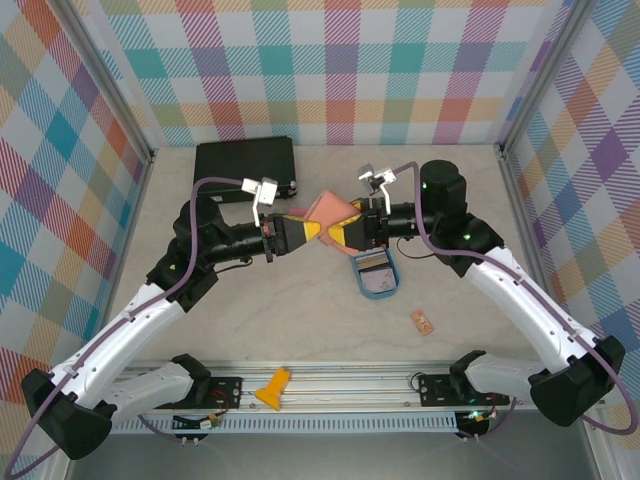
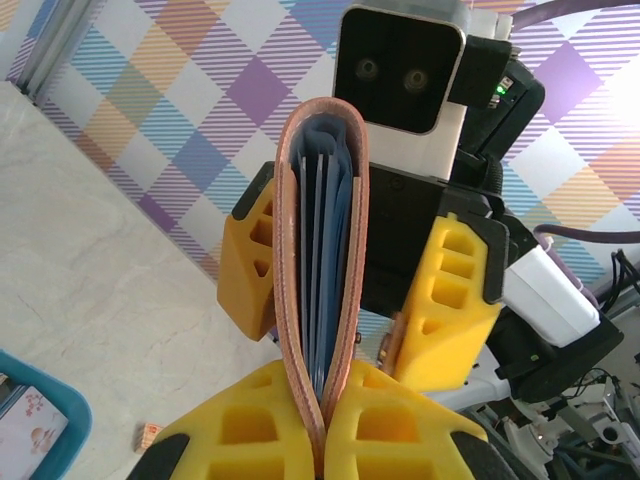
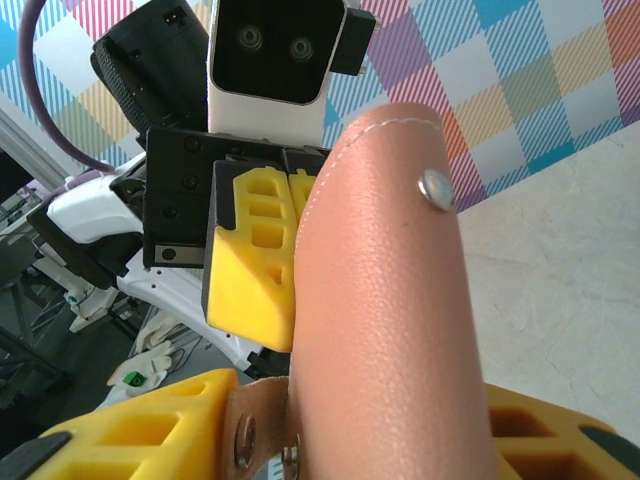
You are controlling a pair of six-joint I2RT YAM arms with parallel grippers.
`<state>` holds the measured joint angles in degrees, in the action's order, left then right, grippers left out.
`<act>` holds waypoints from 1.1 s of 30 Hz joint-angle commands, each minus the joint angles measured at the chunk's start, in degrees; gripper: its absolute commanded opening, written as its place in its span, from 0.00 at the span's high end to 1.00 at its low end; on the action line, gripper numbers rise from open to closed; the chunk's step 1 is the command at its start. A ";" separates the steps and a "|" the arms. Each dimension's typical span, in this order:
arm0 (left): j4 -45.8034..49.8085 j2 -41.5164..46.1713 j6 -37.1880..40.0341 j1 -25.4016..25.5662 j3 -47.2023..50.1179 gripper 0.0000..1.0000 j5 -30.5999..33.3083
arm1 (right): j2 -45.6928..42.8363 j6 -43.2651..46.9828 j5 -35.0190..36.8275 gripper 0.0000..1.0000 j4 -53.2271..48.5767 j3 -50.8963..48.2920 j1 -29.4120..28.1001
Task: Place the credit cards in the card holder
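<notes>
We had left gripper clenched on card holder, right gripper astride it—clamp unclear—so needed slow, even spreading.

A black case lies at the table's far side. A blue oval tray sits mid-table, a small orange tag near it, a yellow piece on the front rail.
</notes>
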<state>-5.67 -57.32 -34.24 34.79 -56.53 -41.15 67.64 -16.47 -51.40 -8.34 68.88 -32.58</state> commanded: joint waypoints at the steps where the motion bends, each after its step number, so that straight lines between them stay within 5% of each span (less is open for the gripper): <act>1: 4.37 -0.20 4.62 0.10 -3.11 1.00 -2.83 | -2.19 5.29 0.48 0.49 -1.74 -0.55 0.29; 8: 38.51 -4.50 28.35 0.88 -16.82 1.00 3.34 | -6.13 25.72 8.36 0.40 -8.96 -4.44 0.32; 15: 57.30 -10.77 47.48 2.17 -27.99 1.00 14.16 | -14.67 45.19 18.80 0.33 -10.51 -13.27 0.28; 20: 59.07 -13.66 51.64 2.83 -31.13 1.00 16.17 | -19.34 42.69 15.16 0.47 -0.87 -18.48 -2.00; 27: 58.71 -14.91 51.71 3.18 -32.41 1.00 18.89 | -16.26 38.26 28.54 0.50 6.13 -20.77 -14.19; 33: 58.56 -15.70 50.35 3.45 -32.59 1.00 17.68 | -10.92 30.88 30.39 0.54 10.94 -19.85 -16.06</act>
<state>52.56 -72.71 15.92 37.28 -87.18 -22.87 55.48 19.00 -22.92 -2.63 48.31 -48.05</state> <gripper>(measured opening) 0.057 0.465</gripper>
